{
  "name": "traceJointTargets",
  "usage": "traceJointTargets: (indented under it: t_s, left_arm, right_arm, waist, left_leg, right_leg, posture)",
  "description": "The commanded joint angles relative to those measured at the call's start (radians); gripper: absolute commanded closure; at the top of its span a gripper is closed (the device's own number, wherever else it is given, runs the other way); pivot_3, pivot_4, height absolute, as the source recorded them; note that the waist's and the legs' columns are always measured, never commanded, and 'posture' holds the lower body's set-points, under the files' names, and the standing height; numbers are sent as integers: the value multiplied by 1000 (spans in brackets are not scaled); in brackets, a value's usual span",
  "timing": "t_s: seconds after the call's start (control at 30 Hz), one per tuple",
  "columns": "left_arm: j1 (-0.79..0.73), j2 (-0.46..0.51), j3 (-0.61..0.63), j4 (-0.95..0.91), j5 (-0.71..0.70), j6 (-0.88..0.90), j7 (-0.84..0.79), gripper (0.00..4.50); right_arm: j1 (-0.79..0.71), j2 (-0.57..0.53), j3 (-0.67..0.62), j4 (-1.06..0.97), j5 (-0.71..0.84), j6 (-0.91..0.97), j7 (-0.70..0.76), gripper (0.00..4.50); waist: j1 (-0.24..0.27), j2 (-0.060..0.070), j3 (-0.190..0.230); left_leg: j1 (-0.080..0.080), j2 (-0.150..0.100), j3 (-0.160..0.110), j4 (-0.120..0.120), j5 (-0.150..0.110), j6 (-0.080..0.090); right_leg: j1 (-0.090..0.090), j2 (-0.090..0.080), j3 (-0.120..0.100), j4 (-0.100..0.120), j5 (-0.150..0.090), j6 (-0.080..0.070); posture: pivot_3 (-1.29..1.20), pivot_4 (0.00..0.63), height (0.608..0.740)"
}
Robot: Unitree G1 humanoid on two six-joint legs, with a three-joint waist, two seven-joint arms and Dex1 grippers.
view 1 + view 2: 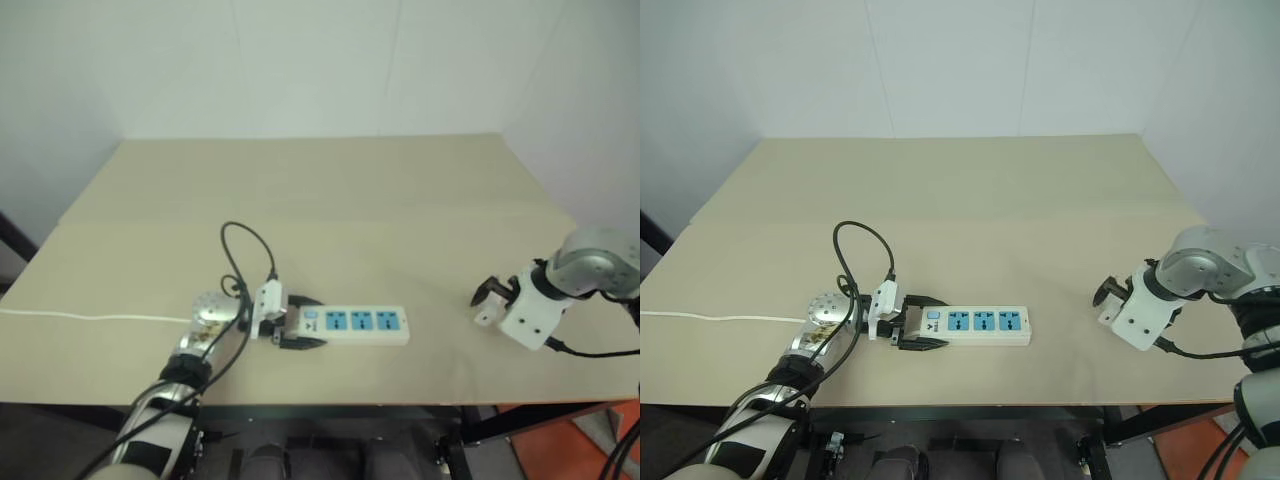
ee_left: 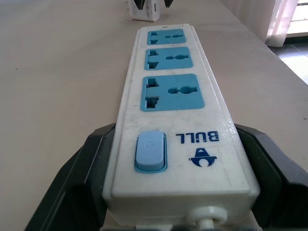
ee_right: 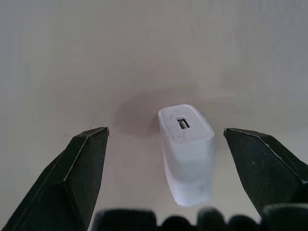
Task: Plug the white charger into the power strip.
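This looks like a plain test room or lab corner: a bare beige desk [image 1: 330, 200] stands against empty white walls [image 1: 300, 60], with a thin white cord [image 1: 90, 317] lying across its surface.

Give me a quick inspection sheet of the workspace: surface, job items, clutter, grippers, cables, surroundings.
Surface: beige table, a seam across it.
Job's things: power strip flat near the front edge, three blue sockets free; white charger on the table, port end up, unplugged.
Clutter: nothing seen.
Grippers: left gripper shut on the strip's switch end; right gripper open, a finger on each side of the charger, not touching.
Cables: thin white cord runs off the left edge; black cable loops over the left wrist.
Surroundings: white walls.
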Motion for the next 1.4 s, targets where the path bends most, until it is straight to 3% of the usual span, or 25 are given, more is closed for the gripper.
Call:
traceJointTargets:
  t_s: [0.03,0.47,0.57,0.87,1.0,1.1,1.2,1.33,1.4]
  left_arm:
    - [32,2,-39,12,46,23,13,1187]
    - [70,12,-36,-39,41,48,42,1187]
    - [75,14,-37,-41,41,48,47,1187]
    - [65,20,-37,-21,48,40,53,1187]
    - [57,20,-39,-11,52,37,57,1187]
    - [53,21,-40,-5,55,35,59,1187]
    - [47,19,-42,3,54,32,56,1187]
    - [27,14,-47,29,58,19,46,1187]
    - [16,12,-50,44,61,11,41,1187]
  right_arm:
    - [-53,14,17,35,-79,-15,-78,0]
    - [-130,58,110,120,-223,-53,-211,0]
    - [-123,63,121,117,-230,-57,-217,550]
    - [-91,86,147,75,-225,-58,-213,3379]
    - [-57,90,139,39,-183,-52,-195,3393]
    - [-11,73,109,-9,-62,-9,-135,3393]
    - [50,40,60,-104,175,113,-5,3393]
    - [151,-1,-71,-341,622,524,222,3393]
    - [174,-7,-141,-429,764,707,265,3393]
  waist:
    - [-1,0,0]
    - [-6,-1,0]
    - [-7,-1,-1]
    - [-12,-8,-5]
    - [-13,-12,-7]
    - [-13,-14,-7]
    - [-14,-14,-7]
    - [-12,-12,-6]
    - [-7,-9,-4]
  left_leg:
    - [0,0,0,0,0,0]
    - [1,0,0,-1,0,0]
    - [1,0,0,-1,0,0]
    - [5,0,0,-3,0,0]
    - [8,0,0,-4,0,0]
    - [14,1,0,-6,0,0]
    - [18,2,0,-8,0,0]
    - [17,2,-1,-8,0,0]
    - [16,1,-1,-8,0,0]
  right_leg:
    - [0,0,0,0,0,0]
    - [1,0,0,0,0,-1]
    - [1,0,0,0,0,-1]
    - [3,0,0,0,0,-1]
    - [5,0,1,0,-2,0]
    - [12,0,1,-1,-5,-1]
    - [17,1,0,-6,-7,-5]
    - [18,0,0,-7,-5,-3]
    - [18,0,0,-8,-1,-2]
  posture:
    - [0,150,740]
    - [0,150,740]
    - [0,150,740]
    - [0,150,740]
    - [0,150,740]
    - [0,150,740]
    - [0,150,740]
    - [0,150,740]
    - [0,150,740]
